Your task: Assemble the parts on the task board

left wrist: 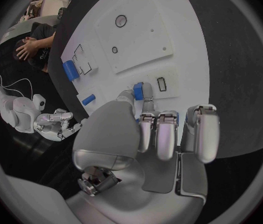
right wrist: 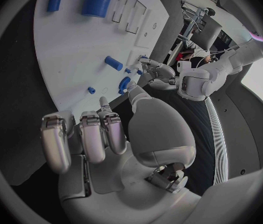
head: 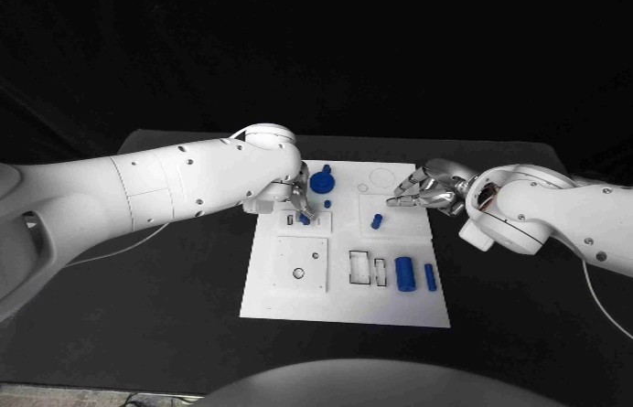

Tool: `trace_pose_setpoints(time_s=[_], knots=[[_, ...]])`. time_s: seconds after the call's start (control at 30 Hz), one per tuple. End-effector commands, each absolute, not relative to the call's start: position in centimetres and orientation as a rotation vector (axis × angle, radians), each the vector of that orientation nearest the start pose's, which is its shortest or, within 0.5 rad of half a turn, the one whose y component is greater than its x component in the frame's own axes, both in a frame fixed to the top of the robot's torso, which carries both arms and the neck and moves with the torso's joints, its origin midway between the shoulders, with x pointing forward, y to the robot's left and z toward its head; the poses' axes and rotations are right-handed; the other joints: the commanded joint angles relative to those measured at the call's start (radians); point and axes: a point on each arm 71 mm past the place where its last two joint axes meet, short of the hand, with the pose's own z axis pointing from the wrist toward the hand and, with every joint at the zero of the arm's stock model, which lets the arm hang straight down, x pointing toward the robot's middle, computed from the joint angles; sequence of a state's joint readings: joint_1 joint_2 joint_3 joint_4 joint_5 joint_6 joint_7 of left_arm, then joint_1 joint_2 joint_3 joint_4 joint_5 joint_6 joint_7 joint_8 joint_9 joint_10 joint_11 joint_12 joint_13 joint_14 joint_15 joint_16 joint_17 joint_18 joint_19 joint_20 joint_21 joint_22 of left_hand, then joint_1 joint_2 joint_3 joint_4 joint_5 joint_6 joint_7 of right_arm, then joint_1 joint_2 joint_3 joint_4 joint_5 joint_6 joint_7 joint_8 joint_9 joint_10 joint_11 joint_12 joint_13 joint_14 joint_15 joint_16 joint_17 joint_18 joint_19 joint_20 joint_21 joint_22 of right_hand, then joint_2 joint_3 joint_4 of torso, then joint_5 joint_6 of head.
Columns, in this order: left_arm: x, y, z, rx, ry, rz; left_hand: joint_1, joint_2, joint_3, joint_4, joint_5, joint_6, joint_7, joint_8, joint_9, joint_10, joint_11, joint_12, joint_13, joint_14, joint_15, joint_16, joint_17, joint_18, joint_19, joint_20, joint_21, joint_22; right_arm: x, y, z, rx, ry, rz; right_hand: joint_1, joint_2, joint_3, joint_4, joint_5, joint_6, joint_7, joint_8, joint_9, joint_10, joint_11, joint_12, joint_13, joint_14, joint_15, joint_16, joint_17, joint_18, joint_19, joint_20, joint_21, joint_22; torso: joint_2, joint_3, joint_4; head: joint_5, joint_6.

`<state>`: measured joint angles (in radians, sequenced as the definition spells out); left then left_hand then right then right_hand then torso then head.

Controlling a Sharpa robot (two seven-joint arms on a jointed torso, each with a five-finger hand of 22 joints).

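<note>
left hand point(head: 301, 198): pinching blue peg point(left wrist: 138, 90) over board point(head: 346, 305), may jam if tilted
right hand point(head: 420, 190): empty, fingers apart (idle)

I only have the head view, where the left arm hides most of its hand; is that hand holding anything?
Observer: Yes. The left wrist view shows the left hand pinching a small blue part.
Operator: Thank you. Is there a slot near it?
Observer: A small rectangular slot in the board lies just beside the part.
Operator: And does the right hand hold anything underneath?
Observer: No. The right wrist view shows the right hand with nothing in it, at the board's edge.
</note>
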<state>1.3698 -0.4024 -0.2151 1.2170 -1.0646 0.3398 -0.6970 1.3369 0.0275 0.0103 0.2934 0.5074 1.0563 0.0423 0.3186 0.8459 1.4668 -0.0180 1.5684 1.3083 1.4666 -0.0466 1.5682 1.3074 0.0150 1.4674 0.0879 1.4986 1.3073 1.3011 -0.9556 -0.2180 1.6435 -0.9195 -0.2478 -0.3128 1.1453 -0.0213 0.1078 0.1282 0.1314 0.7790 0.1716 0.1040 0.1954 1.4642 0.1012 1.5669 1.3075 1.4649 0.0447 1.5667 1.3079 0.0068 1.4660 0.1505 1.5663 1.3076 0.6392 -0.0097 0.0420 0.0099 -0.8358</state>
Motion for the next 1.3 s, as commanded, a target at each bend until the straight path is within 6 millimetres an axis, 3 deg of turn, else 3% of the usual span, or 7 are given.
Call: trace_pose_setpoints(time_s=[0.03, 0.47, 1.3], knots=[[51.80, 9.91, -21.89, 0.135, 2.462, 0.027, -0.012, 0.004, 0.006, 0.000, -0.006, 0.018, -0.013, -0.006, -0.001, 0.104, -0.003, 0.002, 0.263, 0.104, -0.003, 0.003, 0.263, 0.010, 0.010, -0.007, -0.006, 0.230, 45.30, -23.78, -21.60, 0.393, 2.068, 0.627, -0.002, 0.009, -0.007, 0.002, 0.005, 0.001, 0.008, 0.005, 0.001, 0.107, 0.009, 0.004, 0.263, 0.106, 0.008, 0.004, 0.263, -0.007, 0.105, 0.009, 0.004, 0.263, 0.000, -0.0003, 0.0007, 0.000, -0.001], [51.82, 9.98, -22.03, 0.113, 2.460, 0.020, -0.025, 0.017, 0.018, -0.002, -0.012, 0.021, -0.014, -0.011, 0.000, 0.104, -0.003, 0.002, 0.263, 0.104, -0.003, 0.003, 0.263, 0.010, 0.009, -0.006, -0.007, 0.230, 45.27, -23.74, -21.60, 0.392, 2.070, 0.628, -0.002, 0.009, -0.007, 0.002, 0.005, 0.001, 0.008, 0.005, 0.001, 0.107, 0.009, 0.004, 0.263, 0.106, 0.008, 0.004, 0.263, -0.007, 0.105, 0.009, 0.004, 0.263, 0.000, -0.0001, -0.0004, 0.002, -0.003], [52.05, 9.97, -22.19, 0.076, 2.433, -0.001, -0.014, 0.020, 0.035, -0.004, -0.018, 0.018, -0.014, -0.016, 0.001, 0.104, -0.004, 0.002, 0.263, 0.104, -0.003, 0.003, 0.263, 0.012, 0.001, -0.007, -0.014, 0.227, 45.22, -23.86, -21.60, 0.394, 2.071, 0.625, -0.001, 0.011, -0.009, 0.003, 0.007, 0.001, 0.010, 0.006, 0.002, 0.107, 0.011, 0.004, 0.263, 0.106, 0.011, 0.004, 0.263, -0.007, 0.105, 0.011, 0.004, 0.263, 0.000, 0.0003, 0.0003, 0.000, -0.007]])
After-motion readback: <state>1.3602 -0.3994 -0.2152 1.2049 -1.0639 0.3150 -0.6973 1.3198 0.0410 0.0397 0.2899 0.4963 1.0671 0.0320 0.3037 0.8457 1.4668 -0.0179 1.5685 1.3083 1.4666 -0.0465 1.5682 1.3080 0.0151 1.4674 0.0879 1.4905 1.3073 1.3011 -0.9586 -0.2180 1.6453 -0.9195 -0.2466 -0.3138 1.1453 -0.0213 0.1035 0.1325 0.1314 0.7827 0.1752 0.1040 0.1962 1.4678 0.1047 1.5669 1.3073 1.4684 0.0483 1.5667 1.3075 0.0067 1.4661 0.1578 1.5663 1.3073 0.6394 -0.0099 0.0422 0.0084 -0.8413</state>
